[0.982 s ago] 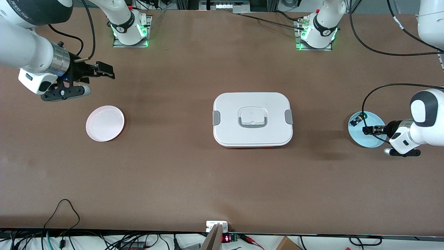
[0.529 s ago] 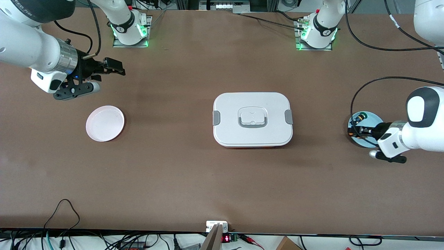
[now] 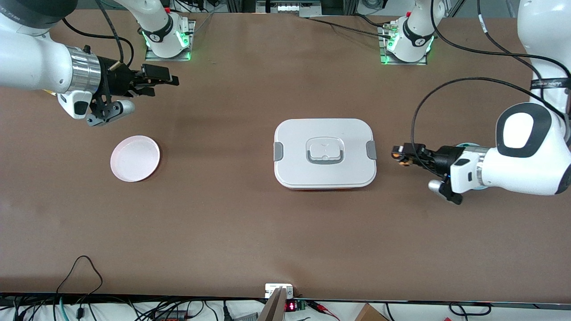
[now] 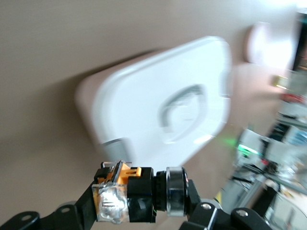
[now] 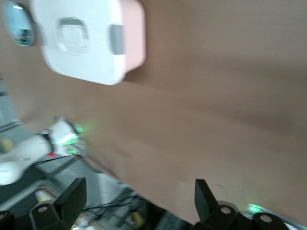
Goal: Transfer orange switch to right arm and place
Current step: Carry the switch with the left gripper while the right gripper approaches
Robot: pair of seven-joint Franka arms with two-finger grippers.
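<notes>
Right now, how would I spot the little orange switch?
Find the big white lidded box mid-table. Beside it, toward the left arm's end, the left gripper is shut on the orange switch: a tiny black cylinder with an orange block, the only thing held.

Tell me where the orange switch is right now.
The orange switch is pinched in the left claw, held above the table just off the white lunch box, on the side toward the left arm's end.
</notes>
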